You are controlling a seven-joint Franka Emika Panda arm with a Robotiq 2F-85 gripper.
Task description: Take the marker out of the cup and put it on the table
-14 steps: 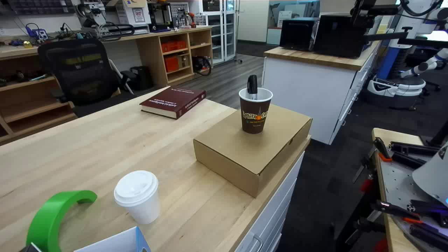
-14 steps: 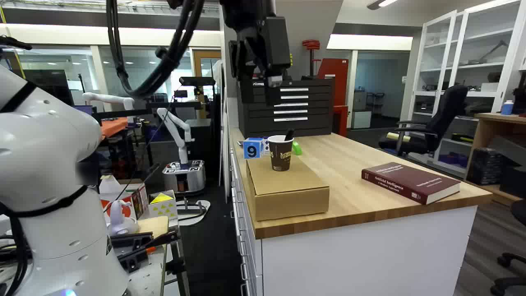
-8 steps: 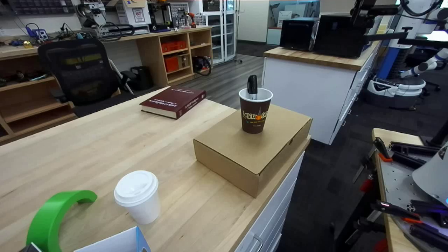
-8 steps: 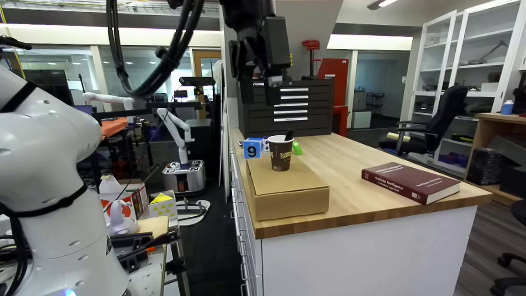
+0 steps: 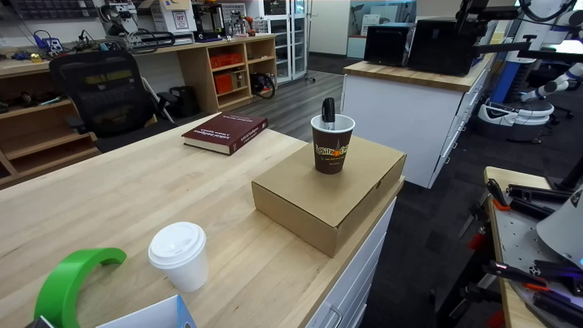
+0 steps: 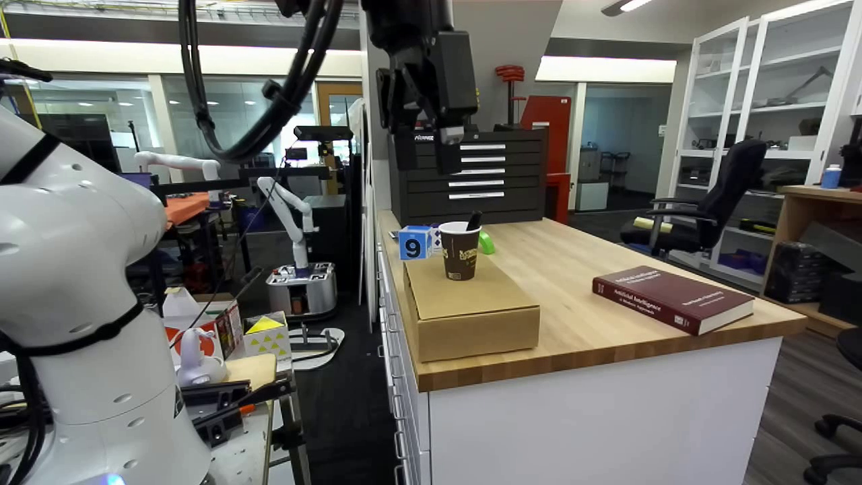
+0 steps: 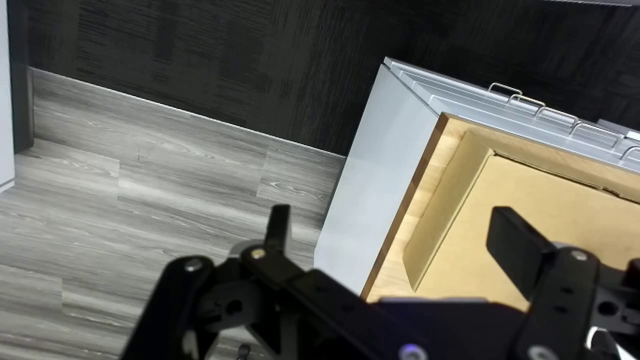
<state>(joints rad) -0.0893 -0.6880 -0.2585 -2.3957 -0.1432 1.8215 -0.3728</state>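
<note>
The brown cup (image 5: 331, 152) with a white rim stands upright on the flat cardboard box (image 5: 291, 187). It also shows in an exterior view (image 6: 460, 263). The black marker (image 5: 328, 111) leans inside it, its upper end above the rim. The marker also shows in an exterior view (image 6: 475, 219). The pale wood table (image 5: 205, 187) carries the box near one edge. My gripper (image 6: 427, 156) hangs well above the cup and box, pointing down. In the wrist view its fingers (image 7: 392, 220) are wide apart with nothing between them. A white curved edge at lower right may be the cup's rim.
A white-lidded cup (image 5: 178, 255), a green arch (image 5: 63, 287) and an open white-and-blue box (image 5: 150, 314) stand on the table. A maroon book (image 6: 673, 296) lies near the table's end. A blue cube with a 9 (image 6: 414, 243) and a dark drawer chest (image 6: 498, 172) stand behind.
My gripper and its cables have shifted very slightly in an exterior view, the cables a little to the right. The cup, marker and box have not moved.
</note>
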